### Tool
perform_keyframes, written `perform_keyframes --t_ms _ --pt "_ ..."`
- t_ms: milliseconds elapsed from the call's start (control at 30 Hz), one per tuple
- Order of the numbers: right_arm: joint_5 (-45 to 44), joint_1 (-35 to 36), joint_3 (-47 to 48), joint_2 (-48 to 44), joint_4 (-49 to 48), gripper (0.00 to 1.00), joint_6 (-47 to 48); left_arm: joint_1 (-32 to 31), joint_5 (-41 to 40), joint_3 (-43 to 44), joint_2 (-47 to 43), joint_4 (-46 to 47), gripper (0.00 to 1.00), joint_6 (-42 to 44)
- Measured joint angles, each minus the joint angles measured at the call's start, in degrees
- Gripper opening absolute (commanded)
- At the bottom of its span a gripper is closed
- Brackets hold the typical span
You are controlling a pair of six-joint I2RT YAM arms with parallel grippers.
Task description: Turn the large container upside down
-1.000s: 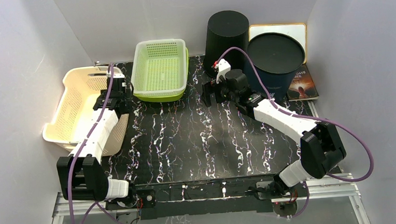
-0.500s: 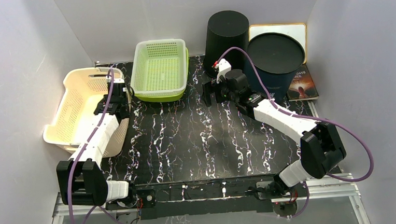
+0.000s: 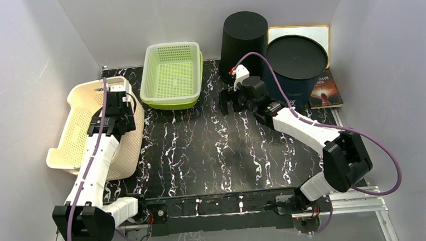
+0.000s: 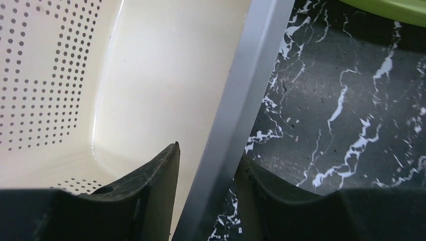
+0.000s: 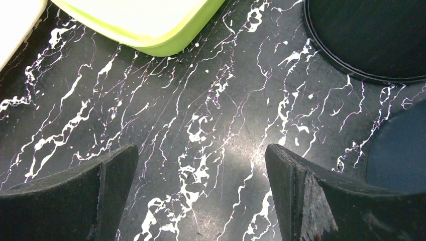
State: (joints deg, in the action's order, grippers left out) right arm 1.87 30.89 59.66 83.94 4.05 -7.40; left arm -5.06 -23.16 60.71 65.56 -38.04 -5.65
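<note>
Pale grey walls (image 3: pixel 22 54), black marbled table (image 3: pixel 212 148)

Bright, even overhead light; soft shadows; glare on the marble tabletop (image 5: pixel 236 150); near jaws blurred in wrist views.

Left arm (image 3: pixel 97 156), right arm (image 3: pixel 299 125): white shells, black joints (purple cables (image 3: pixel 249 53)); claw fingers (image 5: pixel 65 196) seemingly rough black.

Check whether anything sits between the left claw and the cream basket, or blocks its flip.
Nothing between: the left claw straddles the right wall of the cream basket. The green basket stands close beside it; the flip might clip it.
</note>
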Motion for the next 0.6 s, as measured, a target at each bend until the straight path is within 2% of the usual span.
perform_keyframes --t_ms 167,200,233,300,367,433,500,600 --pt "0.02 0.0 -0.31 0.0 -0.07 0.98 -0.02 0.02 3.72 2.58 -3.37 -4.09 0.0 -1.03" --pt "0.02 0.0 -0.31 0.0 -0.07 0.98 -0.02 0.02 4.76 2.58 -3.69 -4.55 0.03 -1.27" --pt "0.02 0.0 -0.31 0.0 -0.09 0.98 -0.02 0.0 5.51 2.45 -3.76 -4.74 0.11 -1.46" --pt "0.0 0.0 -0.31 0.0 -0.04 0.98 -0.02 -0.07 7.39 1.27 -3.96 -4.81 0.16 -2.16" --pt "-0.02 0.0 -0.31 0.0 -0.02 0.98 -0.02 -0.07 8.87 -0.9 -4.26 -4.59 0.35 -2.67" --pt "-0.07 0.0 -0.31 -0.02 0.04 0.98 -0.02 -0.02 10.03 -2.8 -4.44 -4.11 0.39 -3.17" --pt "-0.22 0.0 -0.31 -0.02 0.09 0.98 -0.07 -0.02 11.21 -4.31 -4.7 -4.22 0.48 -3.61" --pt "-0.44 0.0 -0.31 -0.02 0.59 0.98 -0.22 -0.02 13.05 -4.46 -5.35 -3.96 0.55 -4.0"
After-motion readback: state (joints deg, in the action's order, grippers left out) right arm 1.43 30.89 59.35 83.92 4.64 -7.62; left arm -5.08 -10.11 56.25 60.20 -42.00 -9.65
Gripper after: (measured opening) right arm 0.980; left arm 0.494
